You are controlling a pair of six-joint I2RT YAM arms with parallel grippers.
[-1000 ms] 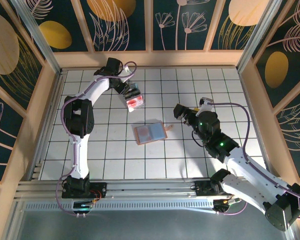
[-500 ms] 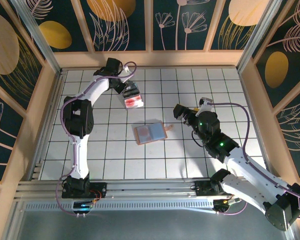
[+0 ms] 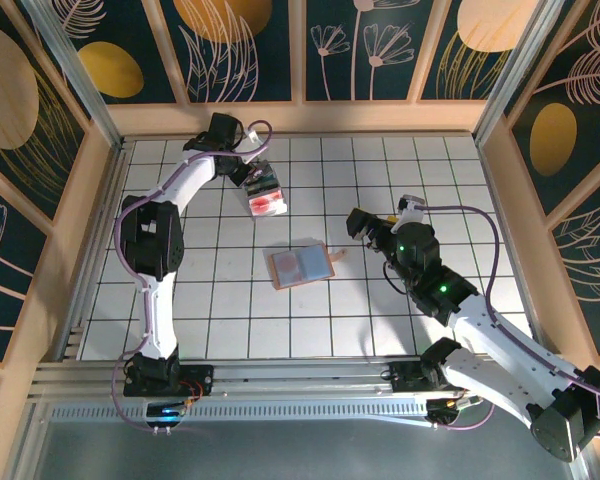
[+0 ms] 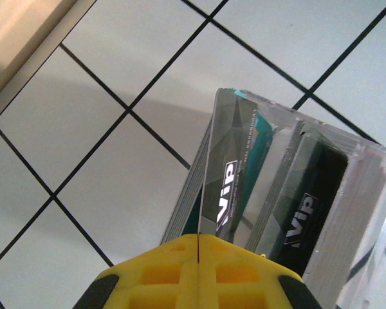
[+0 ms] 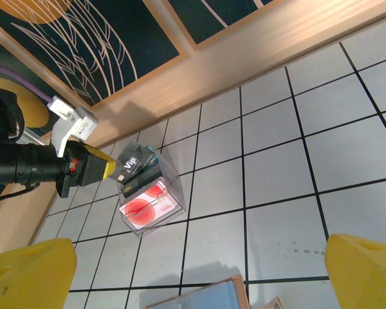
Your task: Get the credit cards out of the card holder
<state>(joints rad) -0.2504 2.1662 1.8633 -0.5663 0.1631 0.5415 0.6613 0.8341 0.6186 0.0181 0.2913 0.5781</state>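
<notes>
The card holder [image 3: 302,265] lies open mid-table, grey-blue inside with a tan border; its top edge shows in the right wrist view [image 5: 209,296]. My left gripper [image 3: 248,176] [image 4: 199,239] [image 5: 110,168] is shut on nothing, just over a dark grey VIP card [image 4: 226,170] [image 5: 131,162]. It is at the open top of a small clear box [image 3: 268,198] [image 5: 151,196]. My right gripper [image 3: 358,222] [image 5: 199,273] hovers right of the holder, open, with nothing between its yellow fingers [image 5: 32,273].
The clear box [image 4: 334,212] holds another black VIP card [image 4: 305,215], a teal card and a red-and-white card [image 5: 148,207]. The wooden back wall [image 3: 300,118] runs close behind the left gripper. White tiled floor [image 3: 400,170] lies open around the holder.
The left wrist has edged slightly toward the back left. The right arm, holder and box have not moved.
</notes>
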